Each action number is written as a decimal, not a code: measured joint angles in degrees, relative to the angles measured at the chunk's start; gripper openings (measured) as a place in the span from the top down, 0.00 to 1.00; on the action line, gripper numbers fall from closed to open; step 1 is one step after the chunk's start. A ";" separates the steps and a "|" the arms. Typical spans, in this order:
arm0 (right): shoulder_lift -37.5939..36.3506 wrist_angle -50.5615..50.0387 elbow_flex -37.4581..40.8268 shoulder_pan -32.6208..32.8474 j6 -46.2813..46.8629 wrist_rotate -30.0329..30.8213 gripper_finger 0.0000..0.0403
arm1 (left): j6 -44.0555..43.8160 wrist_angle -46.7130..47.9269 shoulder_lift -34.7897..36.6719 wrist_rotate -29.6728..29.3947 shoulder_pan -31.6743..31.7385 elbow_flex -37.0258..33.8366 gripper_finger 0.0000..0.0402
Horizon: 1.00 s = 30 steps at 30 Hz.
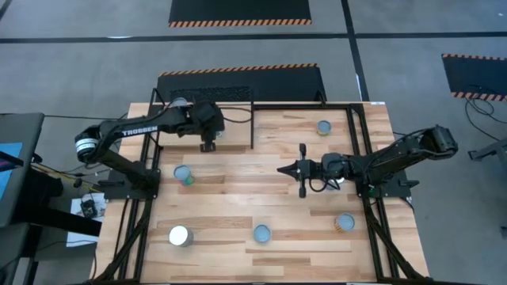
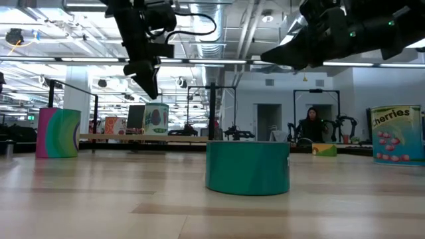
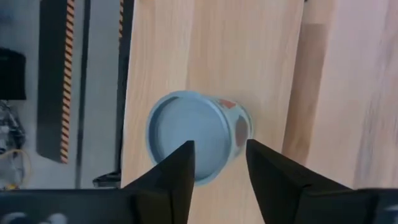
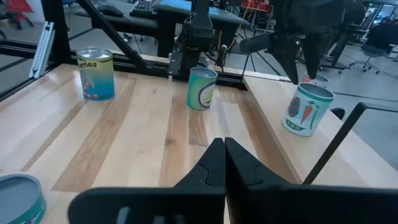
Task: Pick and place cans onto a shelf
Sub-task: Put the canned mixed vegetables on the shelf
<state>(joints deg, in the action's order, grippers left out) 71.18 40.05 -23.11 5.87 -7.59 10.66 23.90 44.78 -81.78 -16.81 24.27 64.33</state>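
Observation:
A can with a pale-blue top and a carrot label (image 3: 196, 134) stands upright on its base on the light-wood shelf (image 3: 217, 50) at the table's far left. It also shows in the right wrist view (image 4: 308, 109). My left gripper (image 3: 219, 146) hangs open just above this can, fingers pointing down and clear of it. A second can (image 1: 181, 103) stands on the shelf (image 1: 238, 123) behind my left arm. My right gripper (image 1: 285, 169) is shut and empty, held level above the table's middle and pointing toward the left edge.
Several cans stand on the plank table: one near the shelf's front (image 1: 184, 174), a white-topped one (image 1: 180, 236), one at front centre (image 1: 261, 233), one front right (image 1: 344, 223), one far right (image 1: 323, 127). A black frame surrounds the table (image 1: 356, 142).

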 joint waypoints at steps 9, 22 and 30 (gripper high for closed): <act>0.00 1.30 -0.02 0.00 -0.42 -0.02 0.97 | 2.47 -2.97 -0.66 5.40 2.95 -0.41 0.65; 0.02 0.46 -0.07 0.15 0.08 -0.17 0.97 | 4.73 -4.52 -6.03 3.52 3.21 -0.48 0.75; 0.04 0.25 -0.07 0.13 0.92 -0.15 0.97 | 4.23 -2.99 -5.44 -1.26 3.75 0.61 0.98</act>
<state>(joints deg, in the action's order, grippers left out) 71.22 40.30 -23.18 6.00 -6.67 10.50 28.13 41.79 -87.22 -18.06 28.02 64.94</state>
